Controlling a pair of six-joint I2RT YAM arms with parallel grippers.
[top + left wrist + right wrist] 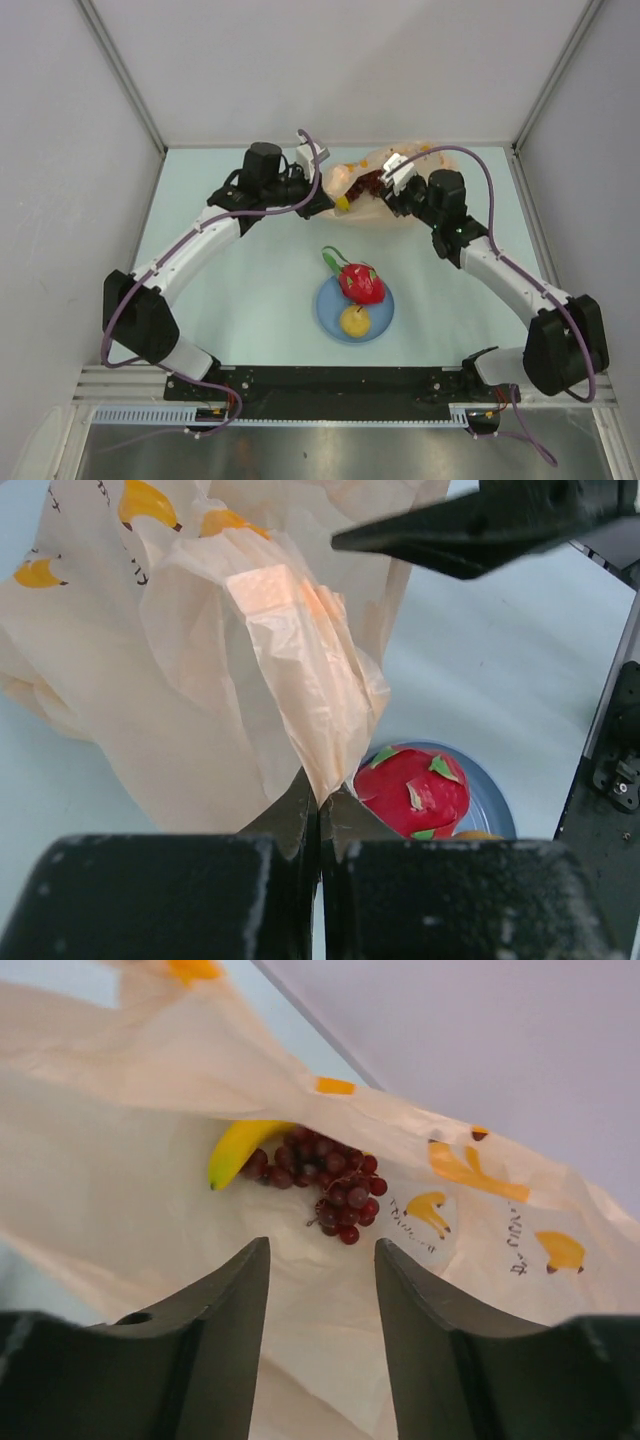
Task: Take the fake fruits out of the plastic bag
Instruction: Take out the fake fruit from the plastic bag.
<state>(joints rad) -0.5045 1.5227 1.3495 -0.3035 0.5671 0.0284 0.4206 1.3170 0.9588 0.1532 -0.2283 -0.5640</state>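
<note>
Plastic bag (150,1250), banana (236,1150) partly hidden inside

At the far edge the plastic bag (120,1190) is gaping, giving my right gripper (320,1247) passage to the grape bunch (325,1185).

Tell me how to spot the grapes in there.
Find the crinkly peach-orange plastic bag at the far side of the pale table. Inside it lies the dark purple plastic grape bunch, beside a yellow plastic banana; it alone is a cluster of small beads.
</note>
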